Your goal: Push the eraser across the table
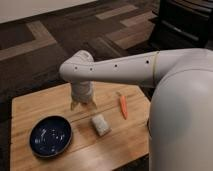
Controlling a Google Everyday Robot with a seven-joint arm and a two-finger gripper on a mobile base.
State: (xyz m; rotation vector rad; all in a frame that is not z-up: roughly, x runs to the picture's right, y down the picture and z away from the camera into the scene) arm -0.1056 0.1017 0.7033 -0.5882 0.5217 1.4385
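The gripper [83, 105] points down near the table's [30, 107] far edge, fingers spread wide. The eraser is hidden. Bare wood lies at 9 o'clock. From the gripper, the carrot [123, 106] is at 3, the speckled block [100, 124] at 5 and the blue bowl [50, 136] at 8.

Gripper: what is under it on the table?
The gripper points straight down over the table. Around its tip only bare wood shows. No eraser can be seen; if it lies directly under the gripper, it is covered.
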